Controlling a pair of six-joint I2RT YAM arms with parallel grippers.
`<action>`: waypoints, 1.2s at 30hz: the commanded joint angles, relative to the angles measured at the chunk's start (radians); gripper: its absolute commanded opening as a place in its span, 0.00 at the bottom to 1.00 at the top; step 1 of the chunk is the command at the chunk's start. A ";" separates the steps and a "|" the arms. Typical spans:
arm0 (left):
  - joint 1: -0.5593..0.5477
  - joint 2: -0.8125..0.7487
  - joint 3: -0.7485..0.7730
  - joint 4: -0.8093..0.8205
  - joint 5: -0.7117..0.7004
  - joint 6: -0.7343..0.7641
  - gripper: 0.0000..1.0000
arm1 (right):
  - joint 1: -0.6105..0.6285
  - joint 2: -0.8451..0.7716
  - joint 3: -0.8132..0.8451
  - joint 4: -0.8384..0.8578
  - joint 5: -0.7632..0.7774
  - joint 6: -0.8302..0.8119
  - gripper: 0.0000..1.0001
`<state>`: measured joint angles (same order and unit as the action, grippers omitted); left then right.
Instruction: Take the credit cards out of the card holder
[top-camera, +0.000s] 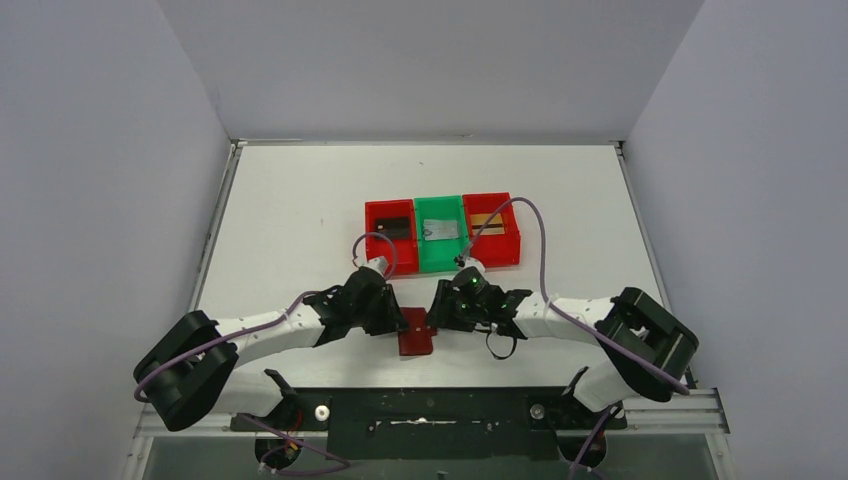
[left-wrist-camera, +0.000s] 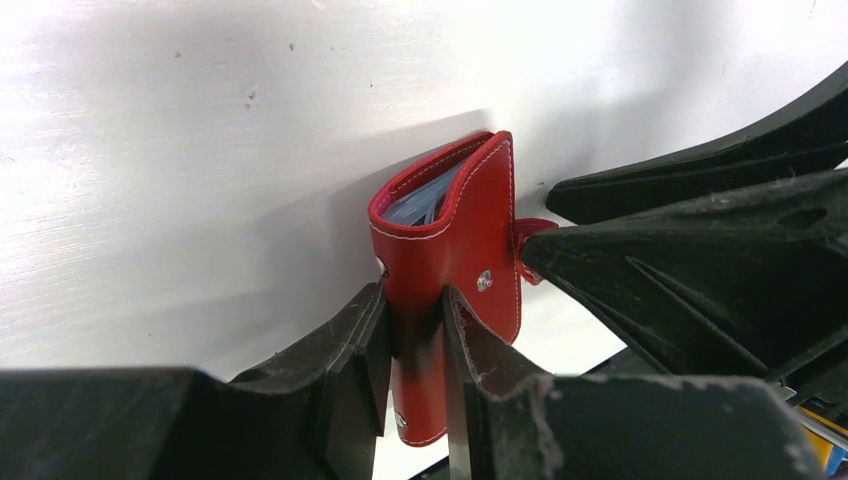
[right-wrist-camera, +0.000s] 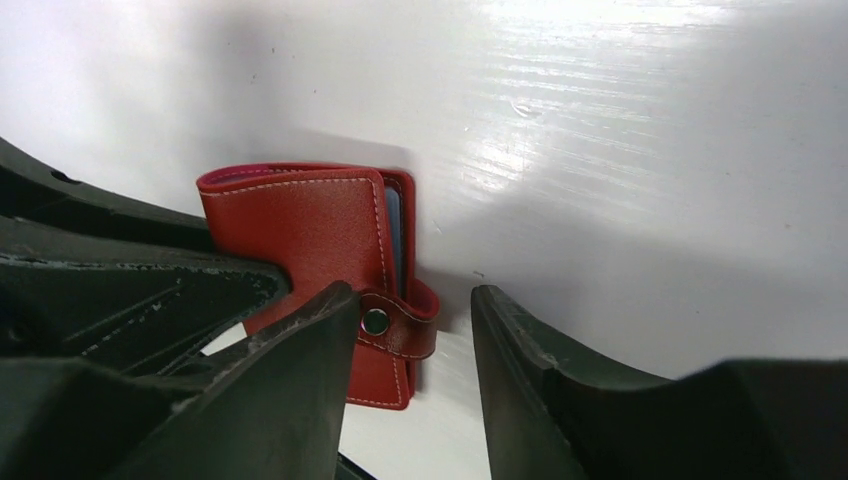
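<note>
1. The left gripper (left-wrist-camera: 415, 345) is clamped on the left edge of the card holder (left-wrist-camera: 450, 230), with both fingers pressed into the leather.
2. The right gripper (right-wrist-camera: 410, 345) stands apart, its jaws straddling the snap tab (right-wrist-camera: 405, 325). One finger touches the cover beside the tab and the other is clear of it.
3. The card holder sits on the table (top-camera: 300, 200) between the two grippers, close to the arms' bases. It gapes a little, so the pale sleeves (left-wrist-camera: 425, 200) show. I can't make out any credit cards inside, nor whether the tab is fastened.
4. Further back is a row of bins (top-camera: 441, 262), each with something flat in it that is too small to name.
5. What could go wrong, to my eye:
   - If the right jaws close off-centre, they may pinch the cover along with the tab and squeeze the holder shut.
   - A hard pull on the tab could drag the holder out of the left grip, since that hold is only on one edge.
   - The two grippers are nearly touching, so a careless move could knock them together.
</note>
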<state>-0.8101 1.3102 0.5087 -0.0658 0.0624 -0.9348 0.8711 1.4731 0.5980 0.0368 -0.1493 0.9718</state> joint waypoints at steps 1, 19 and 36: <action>0.001 -0.009 0.021 -0.031 -0.007 0.034 0.13 | 0.010 -0.054 0.046 -0.064 0.043 -0.049 0.49; 0.000 -0.009 0.047 -0.050 -0.011 0.039 0.15 | 0.154 0.039 0.199 -0.240 0.242 -0.069 0.50; 0.001 -0.009 0.036 -0.050 0.007 0.054 0.15 | 0.056 -0.045 0.091 -0.232 0.242 -0.014 0.35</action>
<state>-0.8089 1.3090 0.5243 -0.0887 0.0616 -0.9253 0.9550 1.4830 0.7177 -0.2401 0.0887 0.9401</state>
